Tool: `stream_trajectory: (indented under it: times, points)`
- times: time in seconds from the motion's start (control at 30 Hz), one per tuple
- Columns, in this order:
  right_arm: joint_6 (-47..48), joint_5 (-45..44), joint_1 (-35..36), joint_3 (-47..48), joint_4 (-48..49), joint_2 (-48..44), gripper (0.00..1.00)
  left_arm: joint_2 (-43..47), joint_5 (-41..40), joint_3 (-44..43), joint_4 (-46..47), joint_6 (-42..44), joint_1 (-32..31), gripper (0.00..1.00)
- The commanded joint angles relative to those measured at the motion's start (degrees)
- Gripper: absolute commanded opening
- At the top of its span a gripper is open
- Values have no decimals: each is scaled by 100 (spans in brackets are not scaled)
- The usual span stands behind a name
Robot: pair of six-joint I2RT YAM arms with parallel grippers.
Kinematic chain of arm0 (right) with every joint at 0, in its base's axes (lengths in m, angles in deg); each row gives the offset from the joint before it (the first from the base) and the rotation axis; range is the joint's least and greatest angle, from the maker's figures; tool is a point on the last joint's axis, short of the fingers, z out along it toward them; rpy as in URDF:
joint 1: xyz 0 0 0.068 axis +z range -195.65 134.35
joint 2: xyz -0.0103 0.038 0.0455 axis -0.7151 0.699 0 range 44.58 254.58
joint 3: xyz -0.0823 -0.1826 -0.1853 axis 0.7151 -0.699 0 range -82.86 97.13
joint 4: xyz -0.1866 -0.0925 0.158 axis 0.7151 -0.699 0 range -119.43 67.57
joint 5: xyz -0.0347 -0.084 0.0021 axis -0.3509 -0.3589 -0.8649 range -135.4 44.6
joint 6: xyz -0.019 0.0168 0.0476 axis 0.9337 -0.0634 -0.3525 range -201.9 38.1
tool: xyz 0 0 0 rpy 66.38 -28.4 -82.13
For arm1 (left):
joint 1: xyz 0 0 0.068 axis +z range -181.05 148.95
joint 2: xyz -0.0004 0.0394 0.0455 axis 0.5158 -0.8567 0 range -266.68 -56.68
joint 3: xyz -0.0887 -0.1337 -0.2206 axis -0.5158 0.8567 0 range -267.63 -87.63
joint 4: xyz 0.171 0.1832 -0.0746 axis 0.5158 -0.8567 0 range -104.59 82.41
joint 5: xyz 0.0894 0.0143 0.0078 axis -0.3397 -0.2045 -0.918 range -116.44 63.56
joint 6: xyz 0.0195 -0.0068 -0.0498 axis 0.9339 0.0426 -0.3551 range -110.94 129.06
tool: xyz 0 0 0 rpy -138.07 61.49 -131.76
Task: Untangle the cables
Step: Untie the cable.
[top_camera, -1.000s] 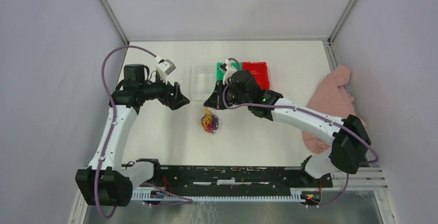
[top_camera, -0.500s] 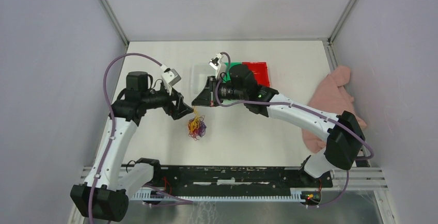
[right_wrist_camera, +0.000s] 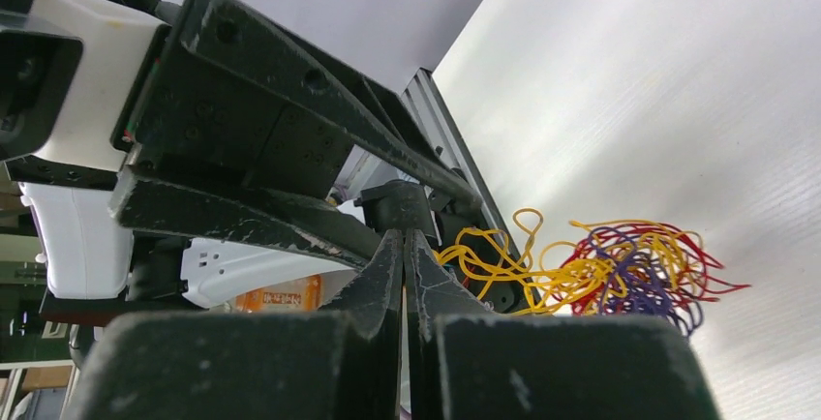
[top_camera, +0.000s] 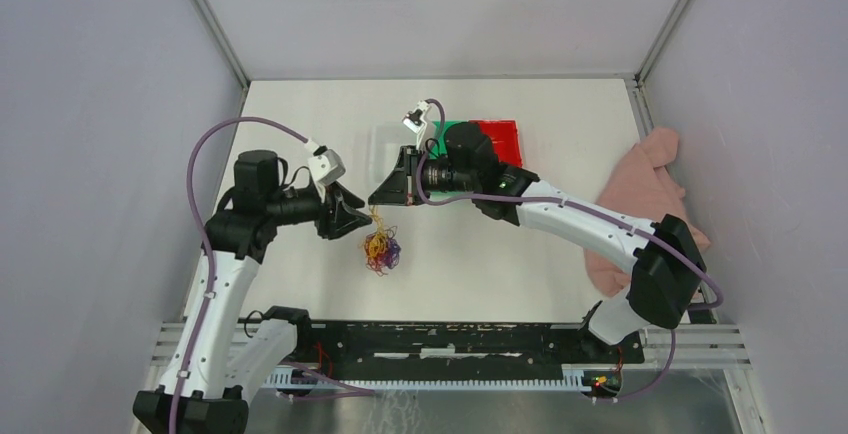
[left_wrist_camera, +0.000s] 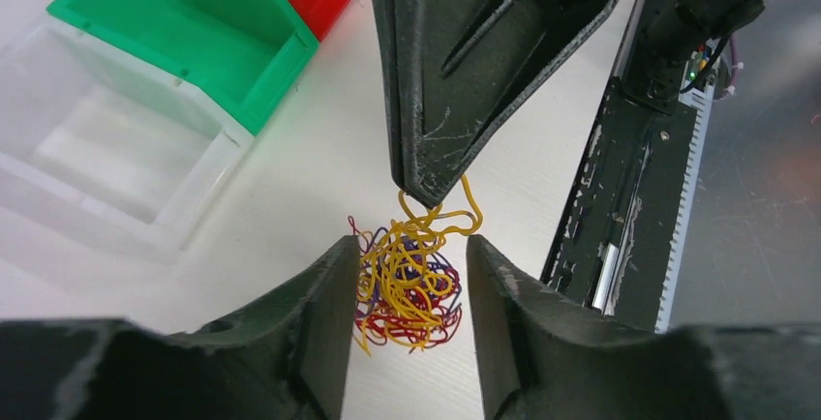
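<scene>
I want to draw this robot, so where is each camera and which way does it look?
Top: high behind the bases, looking down on the table; left arm and right arm both show.
Left wrist: on the left arm, looking down past its open left gripper at the cable tangle.
Right wrist: on the right arm, looking along its shut right gripper toward the left gripper.
Shared: all see the cable tangle.

cables (left_wrist_camera: pixel 411 285): thin smooth coated wire, faint gloss
left gripper (left_wrist_camera: pixel 411 244): black matt plastic, grainy
right gripper (left_wrist_camera: pixel 427 193): black matt plastic, pale scratches
green bin (left_wrist_camera: pixel 184 28): hard glossy plastic
clear bin (left_wrist_camera: pixel 106 154): translucent plastic
table (left_wrist_camera: pixel 290 149): white, smooth, matt
cloth (top_camera: pixel 645 189), far right: pink soft fabric
</scene>
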Motion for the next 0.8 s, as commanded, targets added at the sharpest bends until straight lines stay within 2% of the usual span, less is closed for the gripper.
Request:
stream_trajectory:
  times: [0.0,0.1,0.3,0.37,0.53,0.7,0.77]
  points:
    - [-90,223,39,281,445,71,0,49,437,117,-24,339,-37,45]
    - [-95,268,45,290,437,108,0,65,396,143,270,147,-35,32]
    - [-172,394,50,282,465,140,0,213,521,232,662,-273,-38,30]
    - [-229,462,50,283,550,149,0,247,526,291,699,-288,-33,27]
    - [-360,642,50,306,626,242,0,302,426,429,858,-339,-33,5]
    - [-300,646,41,220,510,202,6,540,-47,586,1166,-510,-37,3]
    - [-268,626,35,138,495,159,13,709,-259,719,1396,-693,-35,3]
